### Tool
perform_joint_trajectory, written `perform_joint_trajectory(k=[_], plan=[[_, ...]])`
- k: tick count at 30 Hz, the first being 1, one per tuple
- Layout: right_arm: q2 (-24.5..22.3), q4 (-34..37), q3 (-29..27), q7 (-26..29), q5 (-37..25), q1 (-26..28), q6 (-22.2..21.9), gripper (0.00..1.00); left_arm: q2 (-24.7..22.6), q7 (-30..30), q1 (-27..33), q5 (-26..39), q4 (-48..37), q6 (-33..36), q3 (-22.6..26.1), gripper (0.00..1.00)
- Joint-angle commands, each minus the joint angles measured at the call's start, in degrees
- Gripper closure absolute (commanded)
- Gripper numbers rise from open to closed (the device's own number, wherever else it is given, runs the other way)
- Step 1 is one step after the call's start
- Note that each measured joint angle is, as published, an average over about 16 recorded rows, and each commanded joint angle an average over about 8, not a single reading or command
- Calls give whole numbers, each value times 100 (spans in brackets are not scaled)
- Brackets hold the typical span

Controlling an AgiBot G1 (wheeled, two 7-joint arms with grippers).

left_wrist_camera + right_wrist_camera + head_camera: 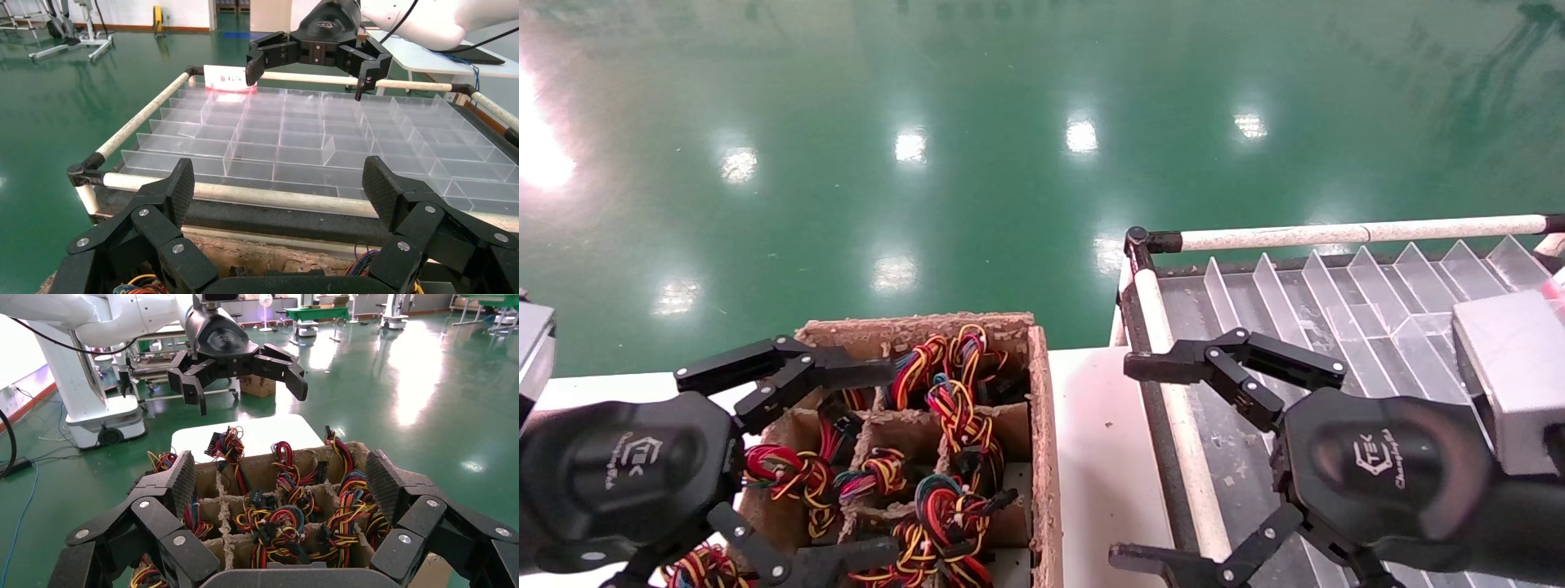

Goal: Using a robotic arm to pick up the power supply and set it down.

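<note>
Power supplies stand in the compartments of a cardboard box (1042, 457). Mostly their twisted red, yellow and black wire bundles (956, 412) (275, 520) show; the grey bodies are partly hidden. My left gripper (891, 465) hovers over the box, open and holding nothing. In the right wrist view the left gripper (238, 370) hangs above the box's far side. My right gripper (1120, 461) is open and empty over the near left edge of the clear-divider tray (1230, 457). Each wrist view shows its own fingers spread wide: left gripper (280, 190), right gripper (283, 481).
The tray (245, 196) has white rod rails and many clear plastic cells, with a pink-lit label (226, 78) at its far corner. A strip of white table (1091, 433) separates box and tray. A plain grey block (1512, 376) sits on the right wrist. Green floor lies beyond.
</note>
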State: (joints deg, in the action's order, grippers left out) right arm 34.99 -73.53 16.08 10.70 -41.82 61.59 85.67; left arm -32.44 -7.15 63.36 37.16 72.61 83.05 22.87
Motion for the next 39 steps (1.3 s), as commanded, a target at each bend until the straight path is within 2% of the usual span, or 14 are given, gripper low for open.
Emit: perform_joint_trajectory(k=[1,36,37,39], plan=[[0,0,0,0,0,0,0,0,0,0,0,0,0,0,0,0],[0,0,0,0,0,0,0,0,0,0,0,0,0,0,0,0],[0,0,0,0,0,0,0,0,0,0,0,0,0,0,0,9],[0,0,0,0,0,0,0,0,0,0,0,0,0,0,0,34]])
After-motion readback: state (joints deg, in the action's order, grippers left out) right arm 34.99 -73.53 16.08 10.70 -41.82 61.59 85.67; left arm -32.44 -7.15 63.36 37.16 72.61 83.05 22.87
